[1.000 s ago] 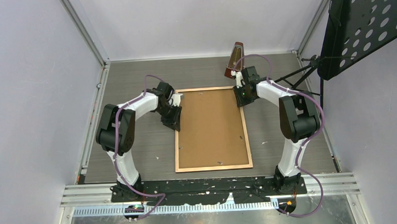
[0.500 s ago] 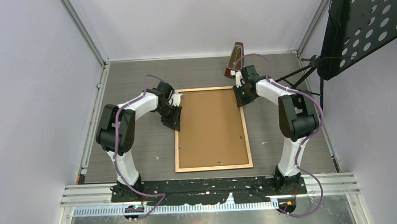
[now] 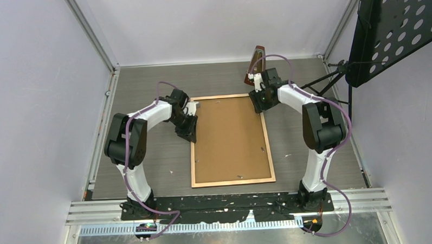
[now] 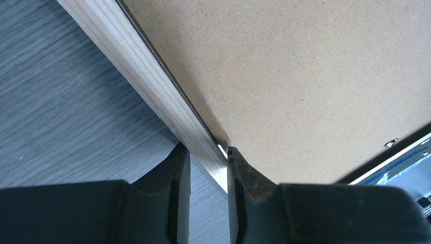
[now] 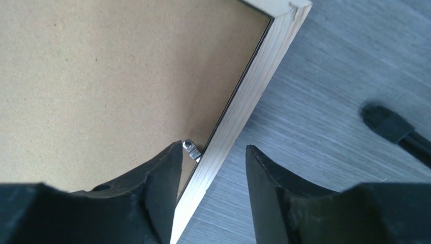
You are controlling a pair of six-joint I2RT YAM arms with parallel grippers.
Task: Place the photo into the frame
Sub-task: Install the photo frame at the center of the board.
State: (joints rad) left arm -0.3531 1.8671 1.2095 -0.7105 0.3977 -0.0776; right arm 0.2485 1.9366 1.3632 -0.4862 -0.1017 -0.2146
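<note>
frame (image 3: 233, 182): lies flat on the table, light wood rear face up, reaching from one gripper across to the other; its left border runs between the fingers of the left gripper, its right border between those of the right gripper.
backing sheet (image 3: 229, 138): plain brown hardboard filling the frame's opening, inboard of both grippers.
left gripper (image 4: 206, 157): clamped on the frame; one finger presses the outer side of the left wood border, the other the inner side, where the border meets the backing sheet.
right gripper (image 5: 213, 152): jaws apart, straddling the right border without gripping it; the left finger is over the backing sheet and the right finger over the table, with bare table showing between that finger and the wood.
frame corner (image 5: 297, 10): the far right corner, just ahead of the right gripper's fingertips.
metal tab (image 5: 192, 149): small and silvery, on the inner edge of the right border, just beside the right gripper's left fingertip.
table (image 3: 150, 157): grey wood grain, under both grippers.
metronome (image 3: 257, 58): brown, upright, beyond the right gripper.
</note>
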